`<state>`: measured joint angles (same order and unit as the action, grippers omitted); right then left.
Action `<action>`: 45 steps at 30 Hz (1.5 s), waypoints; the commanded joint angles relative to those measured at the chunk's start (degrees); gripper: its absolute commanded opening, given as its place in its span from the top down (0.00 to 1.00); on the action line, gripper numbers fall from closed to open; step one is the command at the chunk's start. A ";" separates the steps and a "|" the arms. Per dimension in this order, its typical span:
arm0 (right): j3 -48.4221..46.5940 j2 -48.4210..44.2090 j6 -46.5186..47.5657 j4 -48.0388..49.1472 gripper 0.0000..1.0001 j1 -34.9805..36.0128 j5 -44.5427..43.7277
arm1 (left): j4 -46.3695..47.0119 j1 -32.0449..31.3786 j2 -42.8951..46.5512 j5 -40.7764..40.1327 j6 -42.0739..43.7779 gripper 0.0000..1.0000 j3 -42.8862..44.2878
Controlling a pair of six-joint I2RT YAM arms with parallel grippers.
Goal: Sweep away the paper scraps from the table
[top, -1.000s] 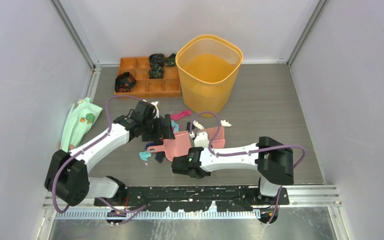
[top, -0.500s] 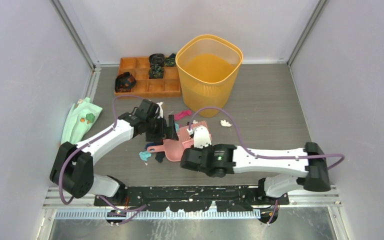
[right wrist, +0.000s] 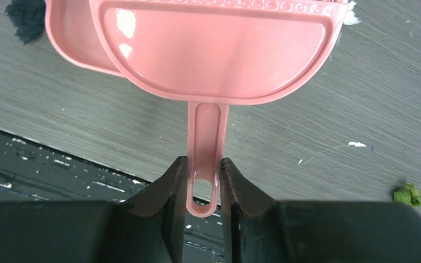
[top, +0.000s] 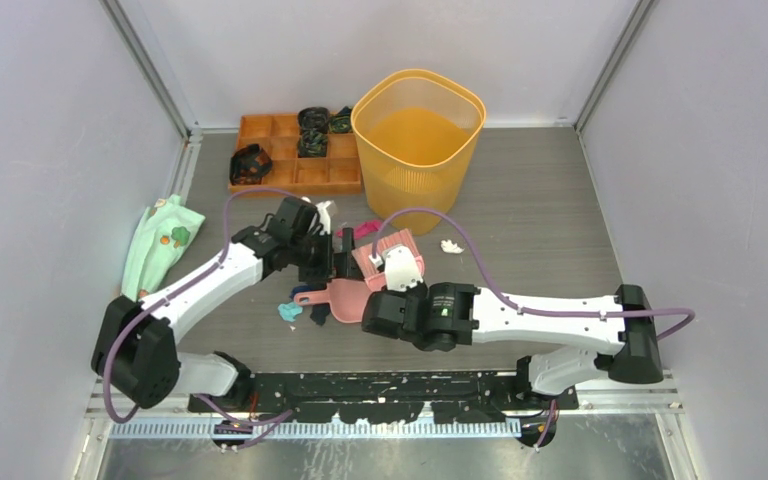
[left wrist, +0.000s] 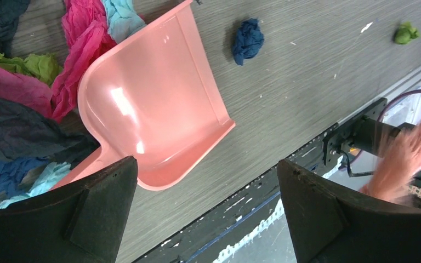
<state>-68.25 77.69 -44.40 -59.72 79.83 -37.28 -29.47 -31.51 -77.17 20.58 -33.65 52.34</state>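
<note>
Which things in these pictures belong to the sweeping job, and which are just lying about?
Job: paper scraps, pink dustpan, pink brush, orange bin, table.
Lying about: orange tray, looped bands, mint cloth.

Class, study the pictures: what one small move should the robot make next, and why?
Probably the right gripper, shut on the brush by its handle, should sweep the dark blue scrap into the dustpan. The dustpan looks empty, its open mouth faces that scrap lying just outside it, and the brush is on the mouth side.
</note>
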 commanded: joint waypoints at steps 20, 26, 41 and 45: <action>6.61 -8.21 1.20 4.95 0.99 -1.22 5.66 | 11.17 -0.31 12.13 27.97 -12.49 0.00 -7.68; 8.74 -9.93 5.73 9.72 0.99 -0.92 12.59 | 19.86 -0.40 10.61 33.51 -17.06 0.00 -11.91; 10.11 -10.82 11.03 14.29 0.99 1.42 19.53 | 28.16 -0.65 8.88 38.93 -20.46 0.04 -15.45; 10.09 -12.39 11.73 14.24 0.99 1.46 18.39 | 31.05 -1.24 9.55 40.71 -21.98 0.27 -16.99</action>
<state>-58.04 68.12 -34.92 -47.35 80.95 -18.41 -4.16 -31.94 -68.40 57.08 -53.65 36.62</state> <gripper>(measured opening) 0.294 0.843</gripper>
